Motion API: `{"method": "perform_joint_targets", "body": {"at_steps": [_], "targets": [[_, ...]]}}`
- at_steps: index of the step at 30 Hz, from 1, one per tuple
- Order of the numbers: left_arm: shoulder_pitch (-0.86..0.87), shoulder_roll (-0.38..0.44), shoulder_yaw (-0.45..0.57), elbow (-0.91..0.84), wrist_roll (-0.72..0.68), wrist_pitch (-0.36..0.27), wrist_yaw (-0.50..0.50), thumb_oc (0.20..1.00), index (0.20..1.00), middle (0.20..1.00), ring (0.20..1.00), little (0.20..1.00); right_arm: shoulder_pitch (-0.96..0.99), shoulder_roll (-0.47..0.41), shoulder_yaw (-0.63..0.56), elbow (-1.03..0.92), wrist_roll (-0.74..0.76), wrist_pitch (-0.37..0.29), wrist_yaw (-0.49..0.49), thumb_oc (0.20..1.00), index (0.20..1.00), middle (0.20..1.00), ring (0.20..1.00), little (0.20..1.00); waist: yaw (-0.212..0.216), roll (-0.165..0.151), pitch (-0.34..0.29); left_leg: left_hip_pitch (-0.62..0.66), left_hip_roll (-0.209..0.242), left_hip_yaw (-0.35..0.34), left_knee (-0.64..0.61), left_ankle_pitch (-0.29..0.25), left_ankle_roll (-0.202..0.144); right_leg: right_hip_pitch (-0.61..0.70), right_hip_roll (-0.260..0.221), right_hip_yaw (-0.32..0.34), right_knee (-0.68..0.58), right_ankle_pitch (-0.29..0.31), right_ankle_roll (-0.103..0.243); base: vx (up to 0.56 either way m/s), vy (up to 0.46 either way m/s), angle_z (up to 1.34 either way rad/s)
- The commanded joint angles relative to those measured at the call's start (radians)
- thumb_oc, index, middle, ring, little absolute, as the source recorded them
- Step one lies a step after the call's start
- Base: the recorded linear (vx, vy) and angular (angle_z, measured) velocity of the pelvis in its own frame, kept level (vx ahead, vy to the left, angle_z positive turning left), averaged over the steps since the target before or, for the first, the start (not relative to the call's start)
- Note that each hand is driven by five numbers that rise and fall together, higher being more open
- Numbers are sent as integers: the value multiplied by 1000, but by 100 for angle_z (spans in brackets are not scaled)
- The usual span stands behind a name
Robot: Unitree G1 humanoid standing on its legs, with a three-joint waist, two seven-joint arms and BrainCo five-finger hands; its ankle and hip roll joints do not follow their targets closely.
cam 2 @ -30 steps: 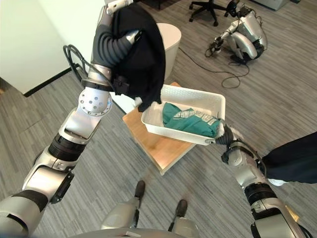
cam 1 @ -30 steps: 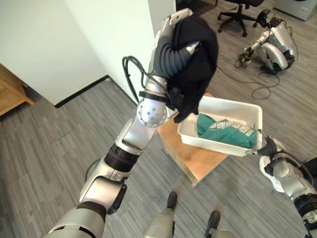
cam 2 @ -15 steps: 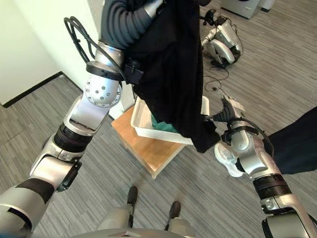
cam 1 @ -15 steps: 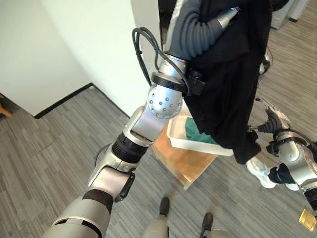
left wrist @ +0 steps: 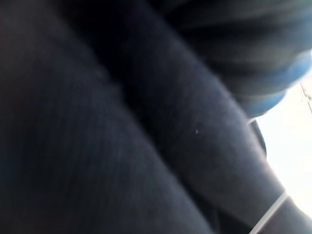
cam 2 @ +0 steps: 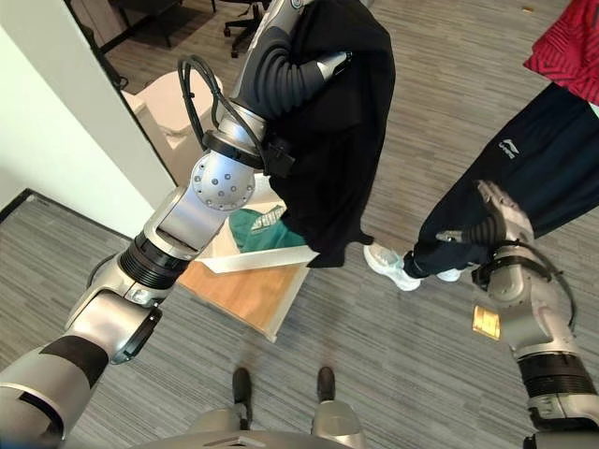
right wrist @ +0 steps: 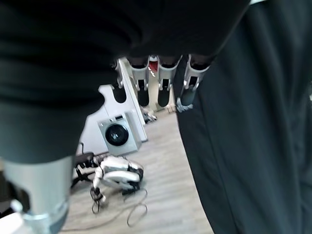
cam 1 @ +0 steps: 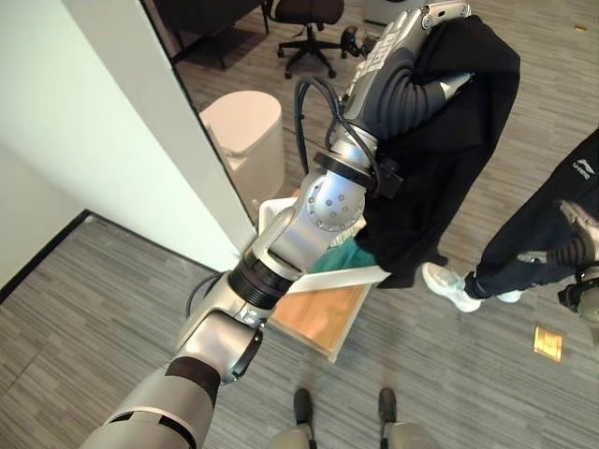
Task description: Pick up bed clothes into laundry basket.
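My left hand (cam 1: 415, 82) is raised high, its fingers curled into a black garment (cam 1: 442, 168) that drapes over it and hangs down past the wrist. The left wrist view shows that dark cloth (left wrist: 122, 136) up close. Below and behind the arm stands the white laundry basket (cam 1: 347, 277) on a wooden stand (cam 1: 323, 313), with a teal garment (cam 2: 257, 229) inside. My right hand (cam 2: 496, 221) is out to the right, apart from the basket, and its fingers (right wrist: 161, 80) are straight and hold nothing.
A person in dark trousers (cam 1: 533, 234) and white shoes stands right beside my right hand. A white wall (cam 1: 112, 140) and a round white bin (cam 1: 245, 126) are on the left, with an office chair (cam 1: 309, 37) behind. Another robot (right wrist: 117, 178) lies by a washing machine (right wrist: 117, 132).
The camera has swung round. My left hand still holds the black garment aloft. My right hand, at the basket's corner a second ago, is now away from it, by the person's legs.
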Motion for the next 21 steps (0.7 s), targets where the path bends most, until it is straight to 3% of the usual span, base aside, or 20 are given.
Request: {"method": "perform_joint_targets", "body": {"at_steps": [1, 4, 8, 13, 21], "targets": [[-236, -15, 15, 138, 60, 0, 55, 200, 200, 200, 200, 200, -54, -30, -5, 5, -15, -9, -34, 1000, 1000, 1000, 1000, 1000, 26, -8, 3, 46, 79, 12, 5, -64, -54, -3, -33, -56, 14, -50, 101, -34, -2, -16], [-302, 41, 34, 184, 67, 17, 76, 200, 200, 200, 200, 200, -13, -13, -16, 85, 21, 2, -40, 1000, 1000, 1000, 1000, 1000, 23, -20, 6, 33, 85, 20, 5, -64, -55, -17, -31, -58, 14, -49, 101, -15, -5, -11], [-381, 55, 40, 232, 60, 27, 89, 200, 200, 200, 200, 200, 11, -13, -32, 146, 50, 1, -45, 1000, 1000, 1000, 1000, 1000, 17, -23, -2, 29, 83, 9, 5, -66, -55, -15, -32, -67, 14, -53, 100, 32, 17, -5], [-543, 128, -5, 327, 57, 47, 103, 200, 200, 200, 200, 200, 15, 1, 6, 229, 78, 2, -19, 1000, 1000, 1000, 1000, 1000, 10, -25, -24, 39, 80, 11, 5, -73, -55, -4, -34, -68, 14, -52, 105, 54, 36, 3], [-622, 170, -40, 382, 25, 57, 114, 200, 200, 200, 200, 200, 31, 52, 61, 275, 87, -6, -3, 1000, 1000, 1000, 1000, 1000, 11, -38, -31, 45, 74, 10, 5, -79, -52, 0, -36, -70, 14, -50, 110, 19, 17, 4]]}}
